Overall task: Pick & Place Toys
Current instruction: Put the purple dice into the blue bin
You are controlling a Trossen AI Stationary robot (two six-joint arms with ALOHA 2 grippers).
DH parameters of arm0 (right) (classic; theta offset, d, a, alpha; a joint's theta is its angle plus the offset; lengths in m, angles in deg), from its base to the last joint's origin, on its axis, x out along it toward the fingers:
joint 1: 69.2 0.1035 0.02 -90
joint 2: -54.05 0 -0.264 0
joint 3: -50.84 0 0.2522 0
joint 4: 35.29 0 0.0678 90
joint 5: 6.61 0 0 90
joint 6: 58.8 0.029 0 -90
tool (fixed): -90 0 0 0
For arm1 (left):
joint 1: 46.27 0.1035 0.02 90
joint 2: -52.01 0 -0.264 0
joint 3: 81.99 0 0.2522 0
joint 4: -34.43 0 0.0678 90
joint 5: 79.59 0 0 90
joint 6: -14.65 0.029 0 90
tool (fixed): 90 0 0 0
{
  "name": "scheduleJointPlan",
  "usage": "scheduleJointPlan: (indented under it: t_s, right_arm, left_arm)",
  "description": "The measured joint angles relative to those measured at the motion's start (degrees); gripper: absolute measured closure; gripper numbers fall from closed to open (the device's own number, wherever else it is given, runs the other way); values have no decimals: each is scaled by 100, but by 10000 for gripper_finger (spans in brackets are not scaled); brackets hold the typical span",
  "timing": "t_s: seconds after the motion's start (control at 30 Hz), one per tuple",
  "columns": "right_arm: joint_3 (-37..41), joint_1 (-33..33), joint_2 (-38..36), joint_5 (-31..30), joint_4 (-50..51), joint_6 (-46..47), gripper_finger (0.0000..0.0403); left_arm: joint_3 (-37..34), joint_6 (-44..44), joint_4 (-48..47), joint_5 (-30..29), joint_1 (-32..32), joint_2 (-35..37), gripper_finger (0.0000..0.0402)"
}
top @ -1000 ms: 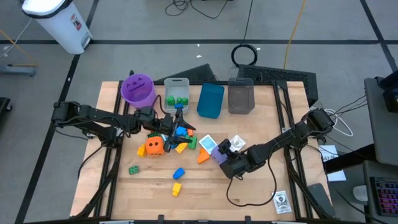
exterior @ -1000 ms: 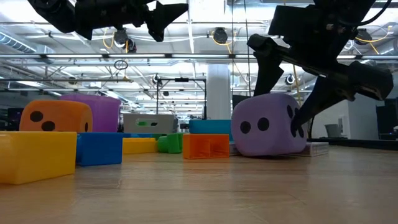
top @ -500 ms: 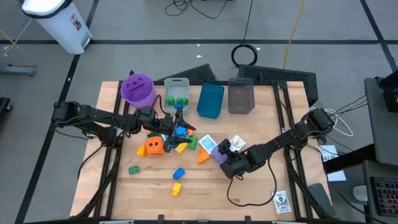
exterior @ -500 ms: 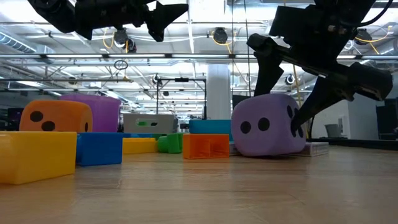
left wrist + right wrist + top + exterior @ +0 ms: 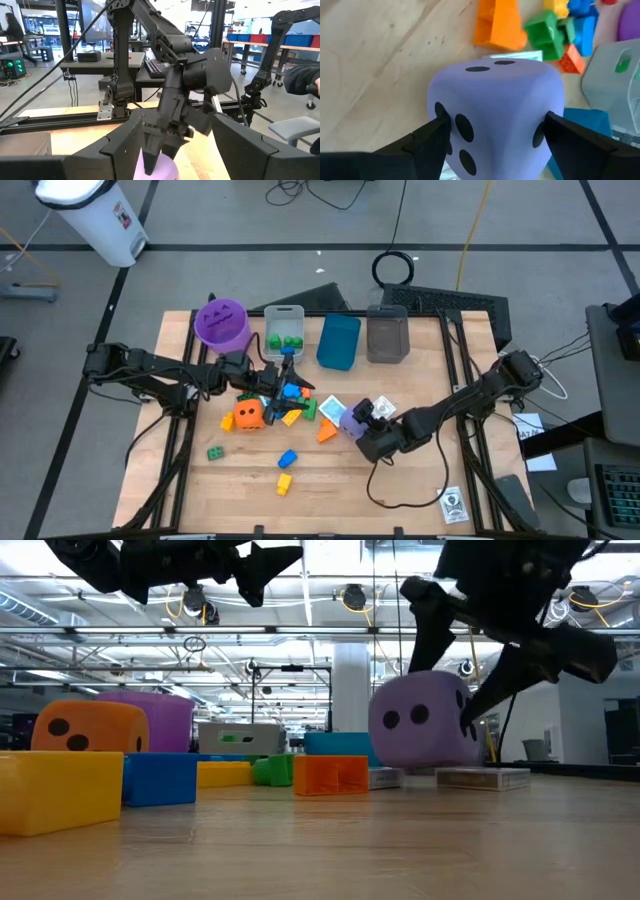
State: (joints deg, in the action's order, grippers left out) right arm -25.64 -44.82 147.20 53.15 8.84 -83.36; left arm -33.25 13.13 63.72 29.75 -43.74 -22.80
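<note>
Right gripper (image 5: 362, 426): clamped on the purple die (image 5: 420, 721), one finger on each side face, so the soft cube could be carried without slipping.
Purple die: held just clear of the table (image 5: 400, 490), right of the toy pile, as the low view showed.
Left gripper (image 5: 283, 379): fingers apart and empty, hovering above the brick cluster (image 5: 290, 402), probably waiting its turn.
Orange die (image 5: 249, 414): on the table, left of the cluster.
Bins (image 5: 338, 340): lined up along the far edge, likely the drop places.
</note>
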Motion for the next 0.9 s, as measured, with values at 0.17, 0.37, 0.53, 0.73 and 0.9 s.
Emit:
scheduleJointPlan:
  t_s: [0.17,0.37,0.53,0.73,0.9]
  right_arm:
    - [-2,-122,-331,-366,-5,-125,109]
    - [-6,-653,-614,-445,-199,-638,117]
    - [-11,-1416,-681,-445,-719,-1606,129]
    - [-11,-2557,-683,-401,-1683,-2776,138]
    - [-11,-3395,-683,-113,-2104,-3207,138]
  left_arm:
    - [0,-2,2,0,0,0,158]
    - [0,-2,57,0,0,0,158]
    - [0,-2,73,0,1,0,158]
    - [0,-2,83,0,2,0,158]
    - [0,12,87,0,2,0,158]
